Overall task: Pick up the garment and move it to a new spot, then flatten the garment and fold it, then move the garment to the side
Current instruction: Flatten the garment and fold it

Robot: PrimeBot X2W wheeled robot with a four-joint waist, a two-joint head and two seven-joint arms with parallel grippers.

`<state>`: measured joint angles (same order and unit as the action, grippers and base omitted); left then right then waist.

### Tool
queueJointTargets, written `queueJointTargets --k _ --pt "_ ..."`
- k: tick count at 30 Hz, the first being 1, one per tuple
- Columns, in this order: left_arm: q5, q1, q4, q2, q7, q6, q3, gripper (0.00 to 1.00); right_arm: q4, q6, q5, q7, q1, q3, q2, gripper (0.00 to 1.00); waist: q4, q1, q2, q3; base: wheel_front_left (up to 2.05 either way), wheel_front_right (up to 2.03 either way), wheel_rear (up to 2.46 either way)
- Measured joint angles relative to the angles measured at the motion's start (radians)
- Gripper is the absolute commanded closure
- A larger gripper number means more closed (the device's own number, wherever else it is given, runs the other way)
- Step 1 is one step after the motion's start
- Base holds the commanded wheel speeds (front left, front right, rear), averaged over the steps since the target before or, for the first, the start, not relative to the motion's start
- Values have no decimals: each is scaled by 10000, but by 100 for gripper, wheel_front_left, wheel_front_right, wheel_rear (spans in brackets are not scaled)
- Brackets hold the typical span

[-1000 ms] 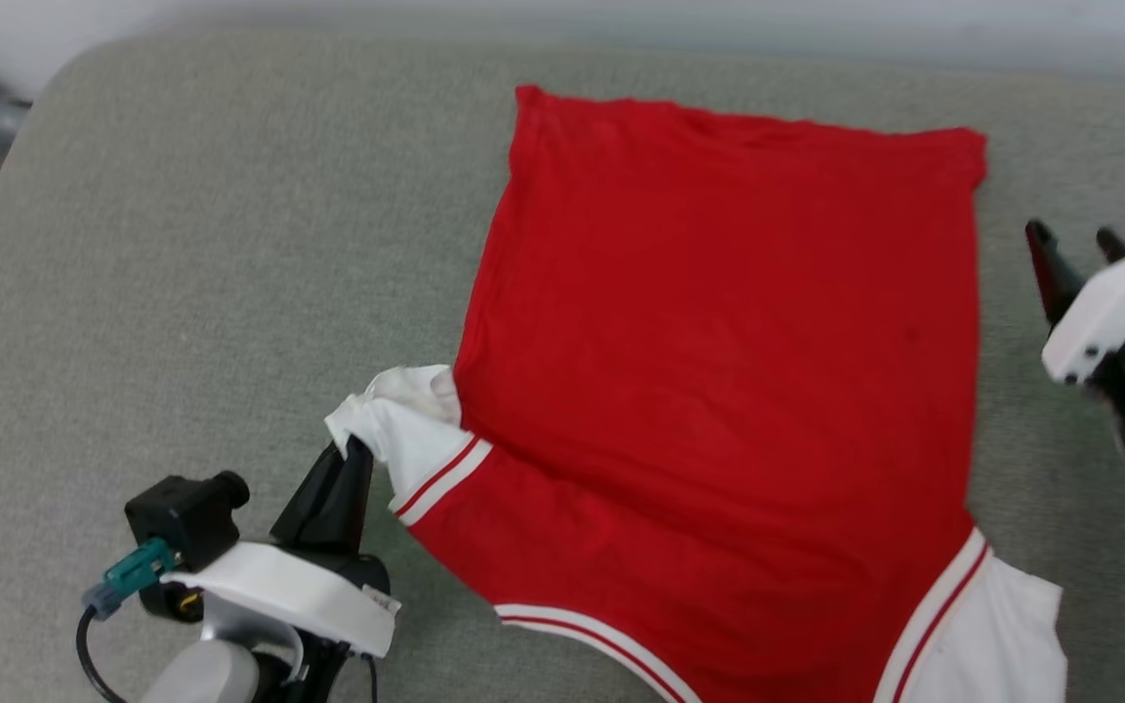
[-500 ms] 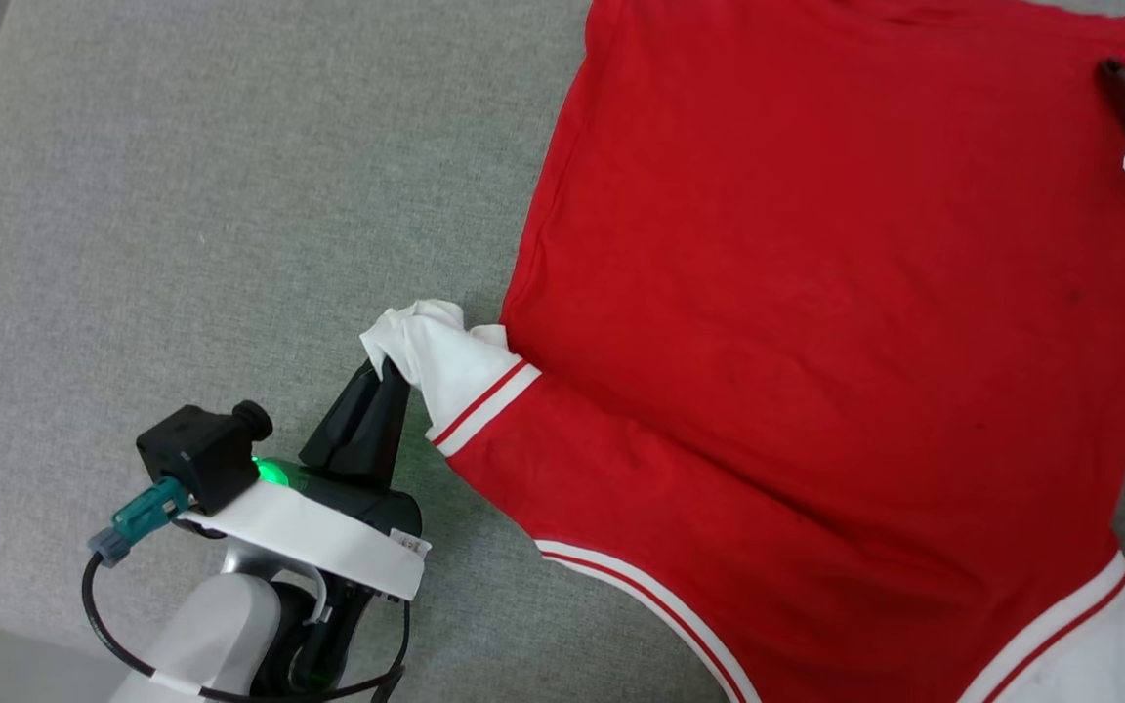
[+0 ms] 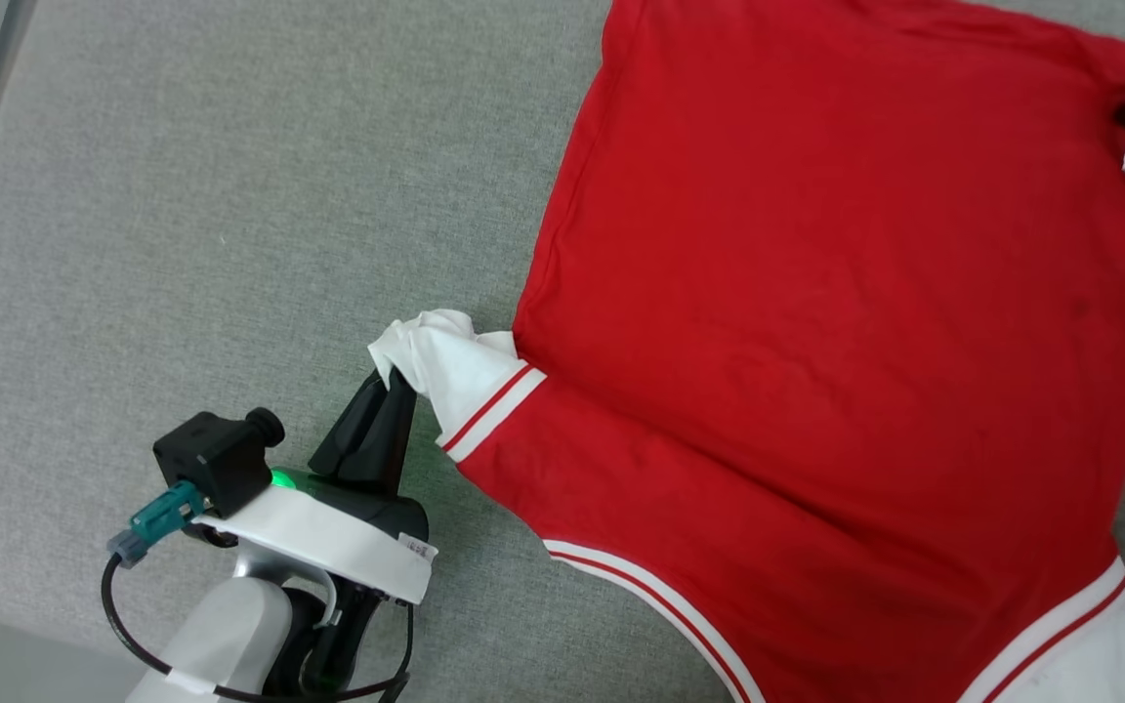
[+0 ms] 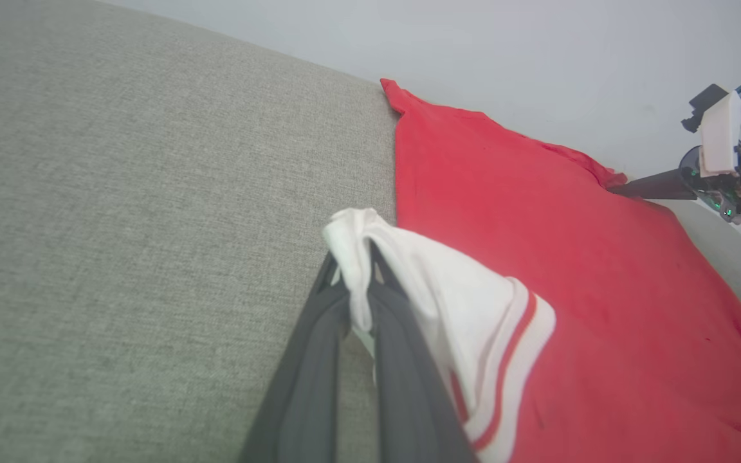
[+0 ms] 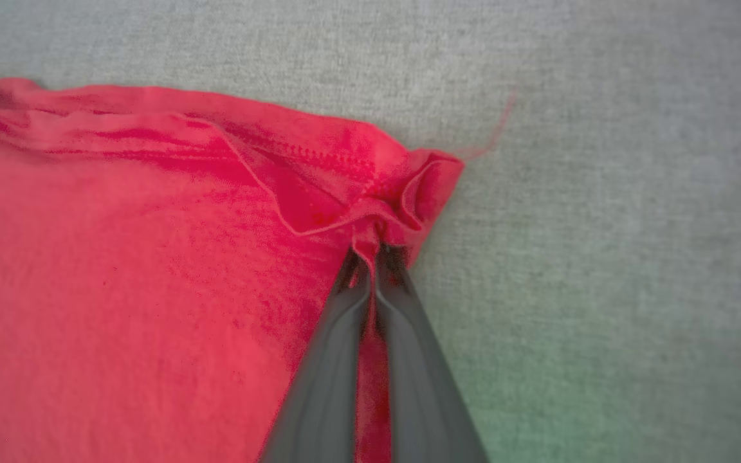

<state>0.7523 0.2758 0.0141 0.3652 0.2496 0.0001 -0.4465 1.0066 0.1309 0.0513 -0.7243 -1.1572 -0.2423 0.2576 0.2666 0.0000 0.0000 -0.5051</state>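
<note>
Just now the right end effector [image 5: 374, 247] has closed: a second ago its fingers stood wide and apart from the cloth, off the right edge, and now they are pinched together on the far right corner [image 5: 409, 186] of the garment [image 3: 816, 342], where the red fabric bunches into a small fold between them. The left end effector [image 3: 395, 383] keeps its narrow grip on a wad of white sleeve [image 3: 436, 351] at the near left, just beside the striped trim [image 3: 489, 410]. The head camera has shifted meanwhile, so the garment's apparent slide in that view is no move of the cloth.

The garment lies spread, plain red side up, on the grey fabric-covered worktop [image 3: 182, 244], mostly flat, with slight ripples along the far hem and the other white sleeve showing at the near right edge.

With both ends now held, on opposite corners, the robot seems ready to lift or stretch the cloth, probably to carry it to a new spot or pull it smooth. The right grip takes only a little fabric, so it may slip under tension
</note>
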Motion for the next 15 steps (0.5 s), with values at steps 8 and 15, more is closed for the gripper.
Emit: queueJointTargets --k 8,15 --pt "105 -503 474 12 2 232 86 100 -901 2 347 512 1175 796 157 100 -227 0 0 1008 0 0 0" --pt "280 -1296 667 194 -13 614 293 100 -2980 2 1893 621 3740 1570 600 100 -773 0 0 2107 0 0 0"
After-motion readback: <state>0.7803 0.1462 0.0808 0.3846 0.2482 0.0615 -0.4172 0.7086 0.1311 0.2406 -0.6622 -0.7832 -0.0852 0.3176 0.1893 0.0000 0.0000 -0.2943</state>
